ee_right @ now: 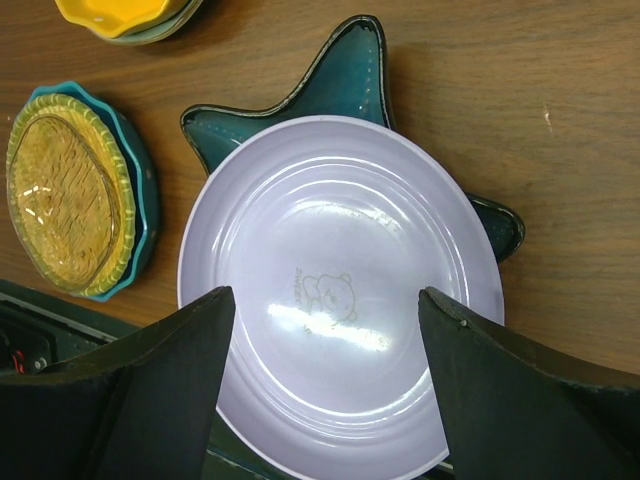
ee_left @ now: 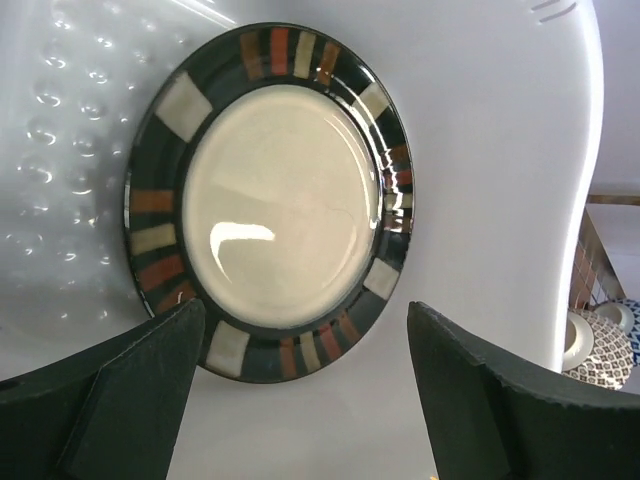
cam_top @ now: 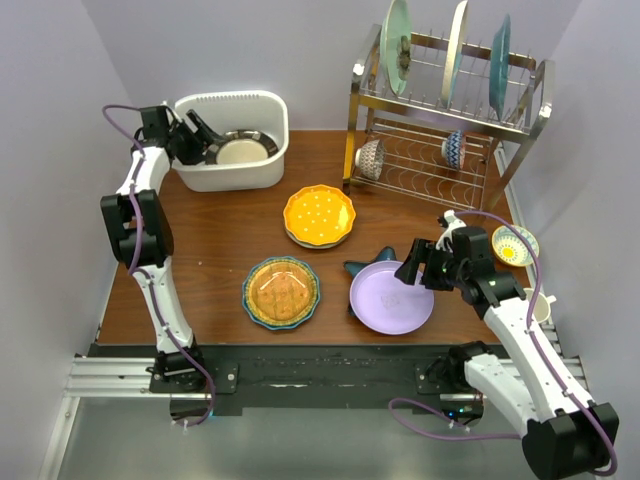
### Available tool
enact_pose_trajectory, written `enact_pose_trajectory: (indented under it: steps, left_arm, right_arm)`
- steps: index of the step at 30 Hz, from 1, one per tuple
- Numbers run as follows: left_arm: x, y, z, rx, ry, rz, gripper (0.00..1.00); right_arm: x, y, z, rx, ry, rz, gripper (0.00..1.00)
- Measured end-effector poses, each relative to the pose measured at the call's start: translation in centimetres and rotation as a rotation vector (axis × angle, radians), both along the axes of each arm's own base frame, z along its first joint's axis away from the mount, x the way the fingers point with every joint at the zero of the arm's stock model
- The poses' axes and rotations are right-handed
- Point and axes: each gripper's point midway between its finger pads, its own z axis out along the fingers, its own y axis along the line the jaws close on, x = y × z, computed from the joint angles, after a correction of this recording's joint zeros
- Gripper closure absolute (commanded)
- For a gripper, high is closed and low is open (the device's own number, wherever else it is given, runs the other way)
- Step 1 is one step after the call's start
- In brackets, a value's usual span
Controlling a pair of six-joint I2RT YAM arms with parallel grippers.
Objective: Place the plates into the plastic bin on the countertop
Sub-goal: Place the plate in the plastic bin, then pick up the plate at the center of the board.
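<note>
The white plastic bin (cam_top: 232,98) stands at the back left of the countertop (cam_top: 220,240). A black-rimmed cream plate (ee_left: 280,200) lies flat on the bin's floor (ee_left: 480,150). My left gripper (ee_left: 305,350) hangs open just above the plate's near edge, touching nothing. A lavender plate (ee_right: 340,290) rests on a blue star-shaped plate (ee_right: 340,80) at the front right. Over the lavender plate hovers my right gripper (ee_right: 325,310), open and empty. An orange scalloped plate (cam_top: 319,215) sits mid-table on another plate. The amber plate (cam_top: 281,292) lies front centre.
A steel wire dish rack (cam_top: 450,120) at the back right holds three upright plates and two small bowls. Another patterned bowl (cam_top: 515,245) sits by the right edge, behind my right arm. The black front edge runs below the plates.
</note>
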Motion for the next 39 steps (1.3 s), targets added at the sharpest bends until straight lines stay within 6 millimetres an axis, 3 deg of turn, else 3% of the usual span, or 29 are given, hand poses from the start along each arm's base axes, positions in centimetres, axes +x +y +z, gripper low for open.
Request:
enact_pose_trajectory:
  steps: [4,9,19,26,33,36,39]
  left_arm:
    - [-0.4,0.4,0.1,0.014,0.018,0.022,0.12]
    - [-0.5,0.4,2.4,0.025,-0.021,0.028,0.12]
    - [-1.8,-0.3,12.3,0.048,-0.216,0.006,0.03]
    - [-4.1,-3.0,16.7,0.062,-0.313,-0.052,0.02]
    - [-7.9,-9.3,17.0,0.066,-0.331,-0.172,0.01]
    - [-10.0,-11.9,16.0,0.064,-0.326,-0.224,0.02]
    - [-11.7,-13.2,14.2,0.057,-0.296,-0.254,0.02]
  right_arm:
    - [0.0,0.0,0.1,0.001,-0.002,0.000,0.22]
    - [0.0,0.0,0.1,0.001,-0.004,0.001,0.21]
    - [0.0,0.0,0.1,0.001,-0.004,0.000,0.17]
    - [0.0,0.0,0.1,0.001,-0.003,-0.001,0.15]
    - [0.1,0.0,0.1,0.001,-0.005,-0.001,0.16]
    - [0.2,0.0,0.0,0.000,-0.002,0.000,0.15]
    - [0.2,0.0,0.0,0.001,-0.004,-0.001,0.15]
